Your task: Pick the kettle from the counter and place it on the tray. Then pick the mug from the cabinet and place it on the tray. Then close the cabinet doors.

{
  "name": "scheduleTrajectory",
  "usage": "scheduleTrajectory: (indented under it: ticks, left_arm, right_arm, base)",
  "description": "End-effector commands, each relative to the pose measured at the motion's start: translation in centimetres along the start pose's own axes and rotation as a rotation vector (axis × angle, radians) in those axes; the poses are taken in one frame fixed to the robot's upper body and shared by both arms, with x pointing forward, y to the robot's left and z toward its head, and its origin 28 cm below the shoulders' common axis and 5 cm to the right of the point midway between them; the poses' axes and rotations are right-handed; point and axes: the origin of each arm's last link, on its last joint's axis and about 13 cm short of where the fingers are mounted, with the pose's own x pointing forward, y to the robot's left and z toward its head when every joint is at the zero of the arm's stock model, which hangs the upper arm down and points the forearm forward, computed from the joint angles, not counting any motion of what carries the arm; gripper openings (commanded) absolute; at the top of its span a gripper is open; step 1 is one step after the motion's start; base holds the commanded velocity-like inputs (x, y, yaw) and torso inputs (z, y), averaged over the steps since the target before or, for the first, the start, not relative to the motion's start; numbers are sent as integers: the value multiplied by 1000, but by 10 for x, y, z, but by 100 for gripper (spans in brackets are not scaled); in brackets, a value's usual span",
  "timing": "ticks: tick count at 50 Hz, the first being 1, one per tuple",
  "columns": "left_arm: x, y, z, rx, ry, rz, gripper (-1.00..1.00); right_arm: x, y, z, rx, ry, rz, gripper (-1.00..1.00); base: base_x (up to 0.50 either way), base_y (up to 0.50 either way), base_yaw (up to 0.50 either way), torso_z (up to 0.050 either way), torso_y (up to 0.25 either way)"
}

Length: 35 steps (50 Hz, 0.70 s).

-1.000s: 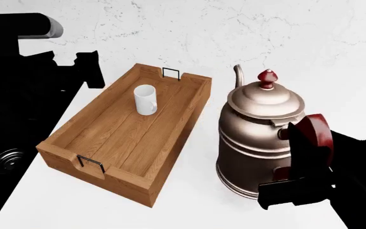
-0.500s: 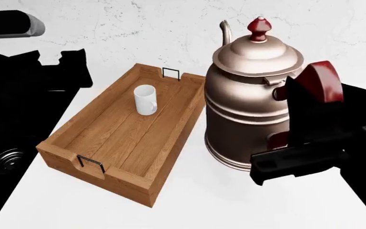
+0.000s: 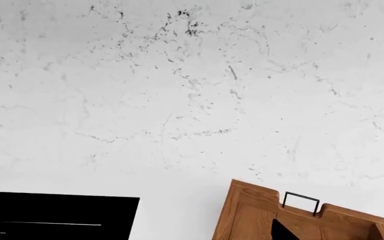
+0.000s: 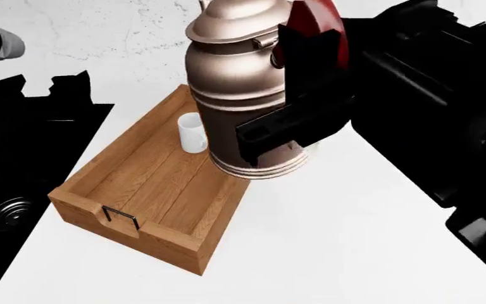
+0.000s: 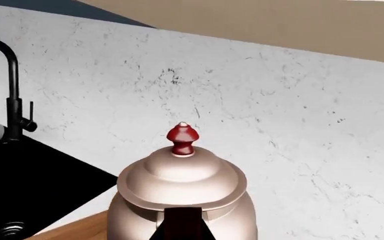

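While the right arm's black gripper (image 4: 298,120) grips the dark red curved handle (image 4: 315,28) of the tall silvery brushed-metal kettle (image 4: 238,88), the kettle hangs upright in the air, lifted clear of the smooth white countertop (image 4: 328,234). From the head camera its ribbed base sits over the far right edge of the rectangular light-brown wooden plank tray (image 4: 142,183), partly above the tray and partly above the bare counter beside it; whether the base touches the tray rim cannot be told. A small white mug (image 4: 192,133) stands upright inside the tray near its far end, just beside the kettle's lower body in that view. The tray's near wire handle (image 4: 118,214) shows clearly at the front wall. To the left of the tray lies the black sink (image 4: 15,183) with a round drain. In the right wrist view the kettle's domed lid and red knob (image 5: 182,139) stand against the marbled white wall, with a black tap (image 5: 8,90) off to one side. The left arm is a dark silhouette over the sink, and whether its gripper (image 4: 74,92) is spread or closed cannot be told. Its wrist camera shows the wall, a corner of the sink and the tray's far end with the second wire handle (image 3: 301,201).
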Motion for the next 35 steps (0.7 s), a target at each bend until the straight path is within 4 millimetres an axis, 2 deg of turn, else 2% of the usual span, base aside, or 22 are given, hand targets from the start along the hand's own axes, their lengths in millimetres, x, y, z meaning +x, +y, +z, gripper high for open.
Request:
scheduleTrajectory:
  ticks: [1,6,17,25,35]
  left_arm:
    - [-8,8,-2,-8,-6,21,100]
    - [-17,14,0,-15,-19,37,100]
    - [-49,34,1,-31,-54,100,100]
    - [-53,38,-4,-40,-50,118,100]
    - [-55,42,-7,-47,-47,133,100]
  right_arm:
    - [38,2,5,1,-26,98,-100]
    - [52,4,2,27,-26,134,-100]
    - [72,1,-8,53,-59,234,-100]
    - [90,-6,-21,130,-80,264,-100]
    - [100,-9,-31,204,-108,296,-100]
  base:
    - [0,0,0,0,0]
    - [0,0,0,0,2]
    - [0,0,0,0,0]
    - [0,0,0,0,1]
    - [0,0,0,1,1]
